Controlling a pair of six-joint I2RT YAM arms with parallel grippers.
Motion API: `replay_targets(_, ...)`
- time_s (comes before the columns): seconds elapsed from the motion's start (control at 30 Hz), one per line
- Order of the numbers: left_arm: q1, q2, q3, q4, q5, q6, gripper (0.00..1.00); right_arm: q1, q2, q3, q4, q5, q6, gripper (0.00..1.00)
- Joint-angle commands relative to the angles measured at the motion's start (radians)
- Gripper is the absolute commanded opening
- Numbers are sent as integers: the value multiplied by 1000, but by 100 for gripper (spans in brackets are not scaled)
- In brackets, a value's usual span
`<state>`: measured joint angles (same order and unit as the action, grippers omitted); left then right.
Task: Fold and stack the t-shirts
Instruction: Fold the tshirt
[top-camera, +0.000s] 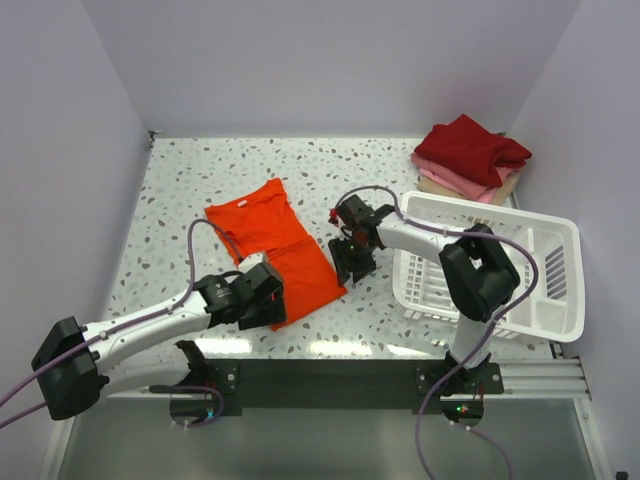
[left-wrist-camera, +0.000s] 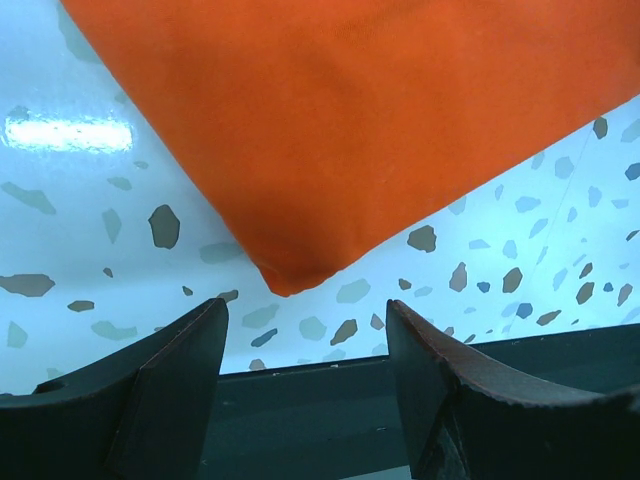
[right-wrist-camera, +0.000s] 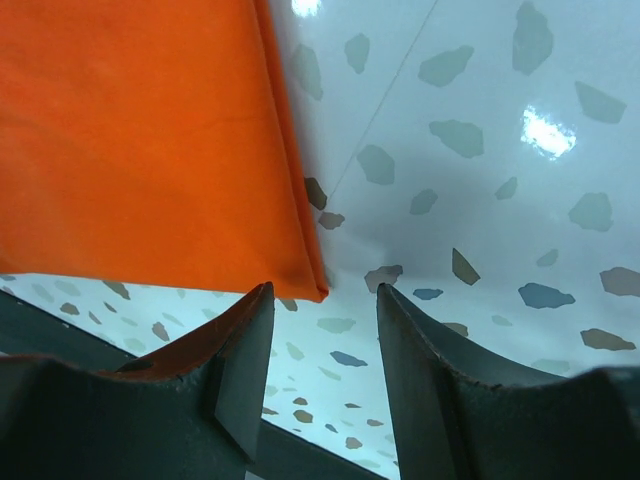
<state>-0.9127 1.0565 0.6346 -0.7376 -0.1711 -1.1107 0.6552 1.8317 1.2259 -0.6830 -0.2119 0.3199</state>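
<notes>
**Item:** orange-red t-shirt (top-camera: 268, 252), a long folded strip lying flat at mid-table.

**Left gripper** (left-wrist-camera: 305, 325): fingers wide apart, empty, at one near-end corner.

**Right gripper** (right-wrist-camera: 322, 305): likewise parted and empty, at the other corner.

**Risk:** we judge that a pinch may catch only the top layer, though the layer count is unclear, and that would skew the fold.

**Surroundings:** white basket (top-camera: 560, 262) just beside the right arm, standing between it and the folded stack (top-camera: 470, 160) in the far right corner.

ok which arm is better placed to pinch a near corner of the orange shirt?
Right, narrowly. The right gripper is open with a corner of the orange t-shirt between its fingertips; the left gripper, also open, has its corner centred but just ahead of its tips.
</notes>
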Motion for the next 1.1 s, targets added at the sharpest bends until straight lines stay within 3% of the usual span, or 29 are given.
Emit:
replay_targets(0.0, -11, -7, -9, 15, -16, -63, 70, 3, -6, -42, 49, -24, -1, 49)
replay_targets(0.2, -9, -29, -27, 14, -11, -78, 70, 14, -25, -108, 108, -43, 33, 47)
replay_targets(0.57, -11, -33, -36, 6, -7, -87, 70, 87, 21, -60, 117, -9, 56, 44)
replay_targets(1.07, -72, 128, -21, 40, -31, -72, 72, 92, 32, -83, 97, 26, 59, 9)
